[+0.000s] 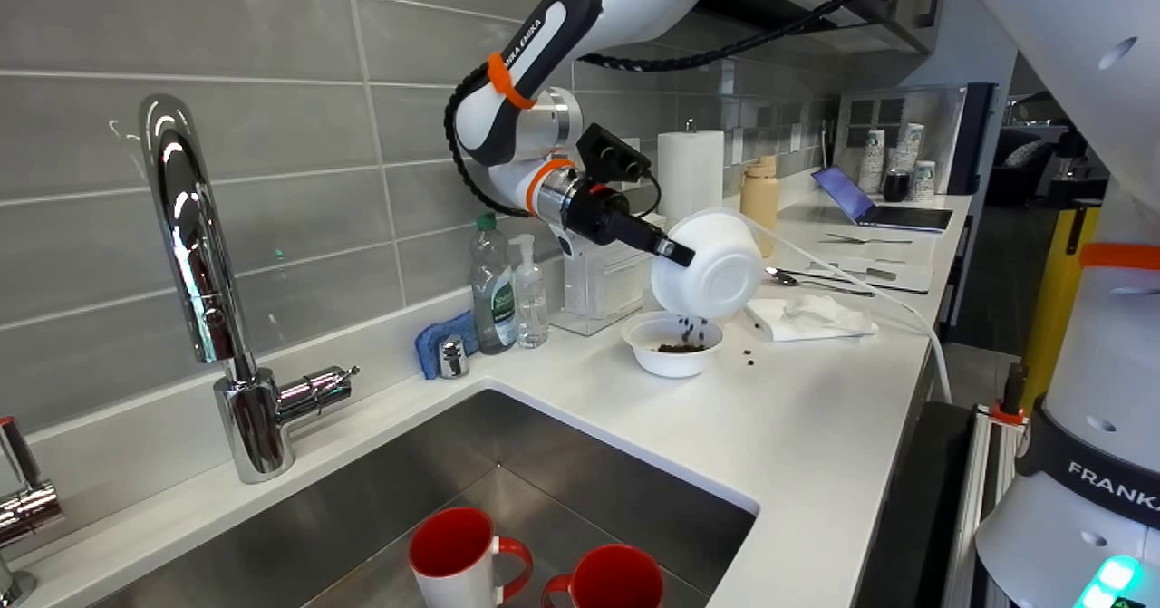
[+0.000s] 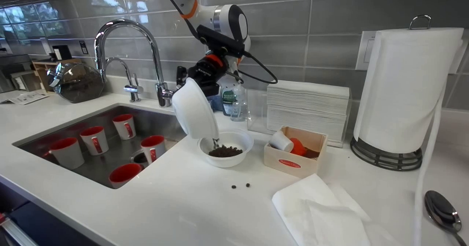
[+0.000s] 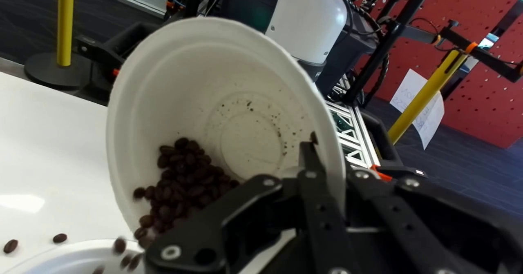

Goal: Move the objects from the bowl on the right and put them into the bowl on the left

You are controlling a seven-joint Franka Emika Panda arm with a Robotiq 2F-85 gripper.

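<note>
In the wrist view, dark beans [image 3: 188, 180] were heaped along the lower left wall of a tilted white bowl [image 3: 229, 70], some spilling over its lip, while one black finger [image 3: 311, 161] lay inside the wall right of centre. In an exterior view, the gripper [image 1: 675, 251] stood right of centre, clamped on that bowl near its rim, above the receiving bowl [image 1: 669, 368]; beans hung in mid-air between. In an exterior view, a pile of beans [image 2: 224, 152] already lay in the receiving bowl just below mid-frame, with two stray beans [image 2: 233, 187] on the counter [image 2: 176, 209] beneath. The white bowl looked light, thin-walled and prone to flex, so a modest squeeze near the rim, clear of the pouring lip, seemed right; the beans, likely hard and apt to roll, called for slow tipping.
</note>
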